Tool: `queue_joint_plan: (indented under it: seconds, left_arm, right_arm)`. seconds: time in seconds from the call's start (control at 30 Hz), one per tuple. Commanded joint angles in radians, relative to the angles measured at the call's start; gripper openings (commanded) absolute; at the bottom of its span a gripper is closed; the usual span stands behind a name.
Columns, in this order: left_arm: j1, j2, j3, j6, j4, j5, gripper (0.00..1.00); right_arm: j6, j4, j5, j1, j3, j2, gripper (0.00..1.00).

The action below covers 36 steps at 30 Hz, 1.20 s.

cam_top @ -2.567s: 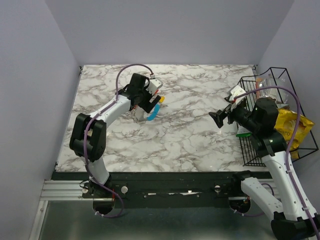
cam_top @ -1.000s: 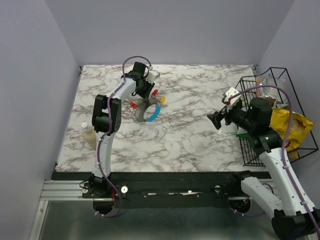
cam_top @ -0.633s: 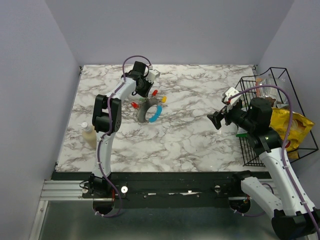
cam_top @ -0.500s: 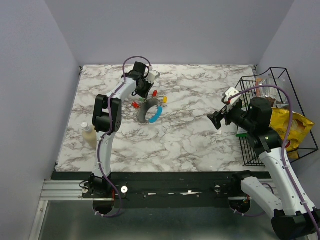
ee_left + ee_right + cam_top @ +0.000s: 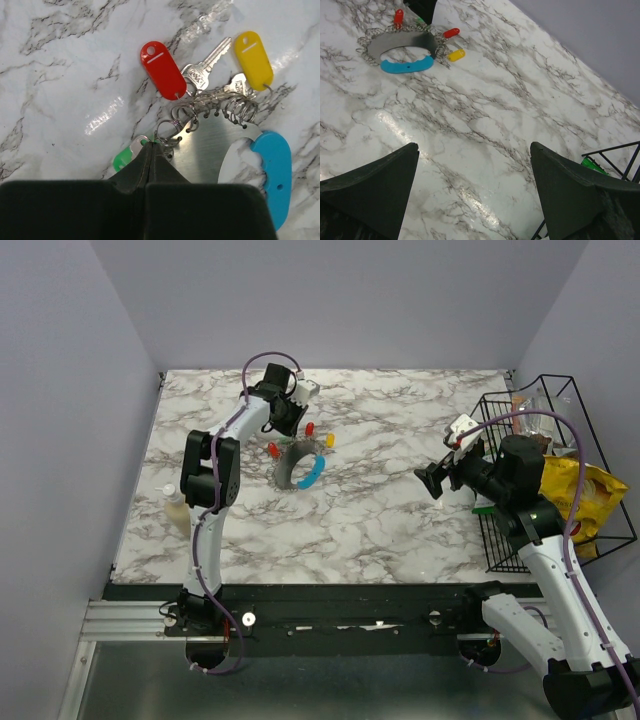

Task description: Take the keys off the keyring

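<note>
The keyring (image 5: 210, 150) is a flat grey plate with a blue part (image 5: 272, 175), lying on the marble table. Small wire rings along its edge carry the keys. A red-tagged key (image 5: 162, 70), a yellow-tagged key (image 5: 254, 60) and a bare silver key (image 5: 207, 62) fan out beyond it. My left gripper (image 5: 150, 145) is shut, its tips pinching the metal end of the green-tagged key (image 5: 122, 159) at the plate's edge. From above, the keyring (image 5: 298, 468) sits just below that gripper (image 5: 285, 425). My right gripper (image 5: 432, 480) hovers open far to the right, holding nothing.
A black wire basket (image 5: 500, 540) with a yellow bag (image 5: 580, 495) stands at the table's right edge, beside the right arm. A small bottle (image 5: 177, 508) stands near the left edge. Purple walls close in the left, back and right.
The left gripper's fingers have closed onto the green-tagged key. The keyring and its keys shifted slightly. The right arm has moved down slightly.
</note>
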Motion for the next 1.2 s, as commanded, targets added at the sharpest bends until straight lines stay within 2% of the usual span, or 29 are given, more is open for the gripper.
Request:
queue_joint_plan:
  seconds: [0.0,0.13,0.2,0.23,0.27,0.33,0.4,0.43,0.73,1.17]
  left_arm:
    - [-0.008,-0.13,-0.057,-0.01,0.043,0.11,0.0]
    - [-0.025,-0.177,-0.125,0.028,0.065,0.145,0.0]
    - [-0.046,-0.182,-0.143,0.054,0.054,0.133,0.19]
    - [-0.054,-0.18,-0.148,0.069,0.054,0.117,0.4]
    - [-0.06,-0.177,-0.151,0.072,0.054,0.107,0.45]
    - [-0.073,-0.162,-0.148,0.082,0.048,0.09,0.44]
    - [-0.077,-0.148,-0.13,0.082,0.043,0.073,0.47]
    - [-0.08,-0.134,-0.125,0.079,0.045,0.06,0.58]
    - [-0.08,-0.048,-0.052,0.046,0.066,-0.104,0.62]
    - [-0.099,0.031,0.033,0.054,0.042,-0.135,0.61]
  right_arm:
    - [-0.007,0.005,0.009,0.005,-0.014,0.0,1.0]
    - [-0.006,0.004,0.007,0.003,-0.012,-0.002,1.0]
    - [-0.006,0.004,0.006,0.003,-0.011,-0.002,1.0]
    - [-0.006,0.004,0.004,0.005,-0.011,-0.002,1.0]
    - [-0.004,0.002,0.004,0.003,-0.011,-0.002,1.0]
    - [-0.003,0.001,0.004,0.005,-0.011,-0.002,1.0]
    - [-0.003,0.001,0.006,0.005,-0.009,-0.005,1.0]
    - [-0.003,0.001,0.006,0.003,-0.01,-0.005,1.0]
    - [-0.004,0.001,0.004,0.003,-0.012,-0.008,1.0]
    - [-0.006,0.001,0.003,0.005,-0.014,0.006,1.0]
